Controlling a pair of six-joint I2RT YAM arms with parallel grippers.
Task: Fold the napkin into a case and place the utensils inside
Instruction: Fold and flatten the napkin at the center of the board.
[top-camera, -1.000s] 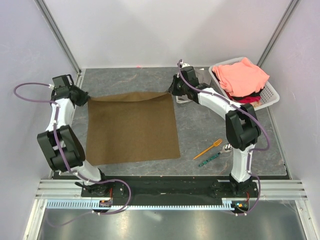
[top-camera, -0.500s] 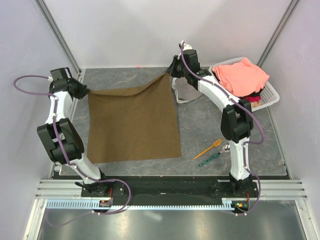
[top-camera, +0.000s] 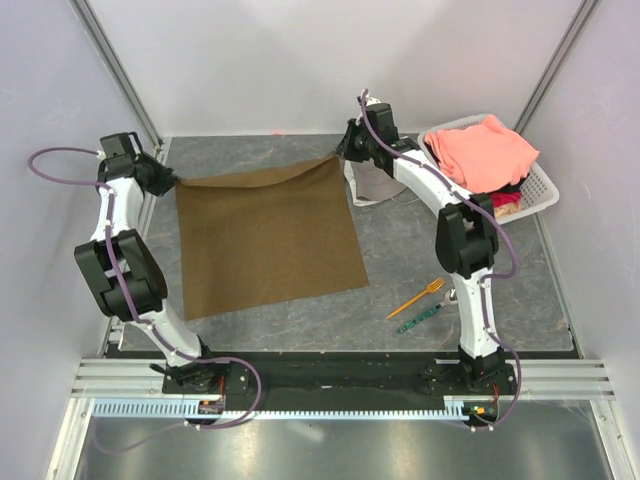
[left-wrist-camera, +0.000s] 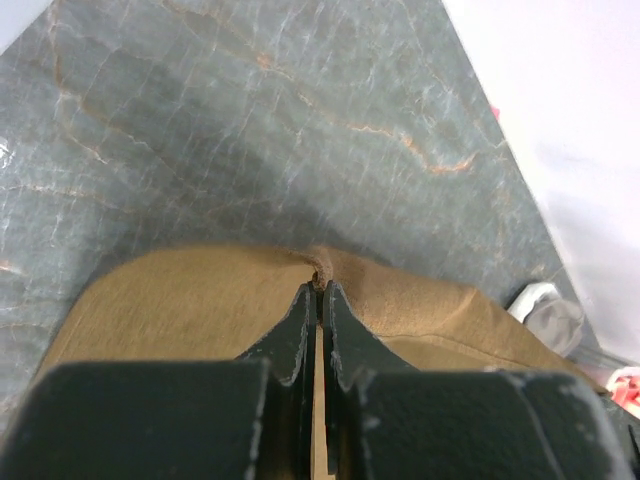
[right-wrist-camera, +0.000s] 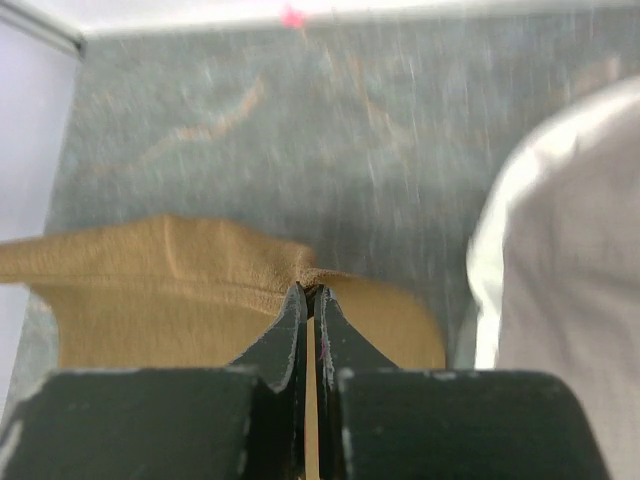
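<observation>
The napkin (top-camera: 265, 240) is spread over the counter's (top-camera: 400, 250) left half, its far corners pinched by the closed left hand (top-camera: 173, 183) and closed right hand (top-camera: 341, 155). The orange fork (top-camera: 417, 298) and green utensil (top-camera: 418, 319) are seen near the counter's right near corner.

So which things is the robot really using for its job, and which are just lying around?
For the job: the brown napkin, pinched at its two far corners by the left fingers and the right fingers; the orange fork; the green patterned utensil beside it.

Just lying about: the white basket, the pink clothes in it, the grey hat.
</observation>
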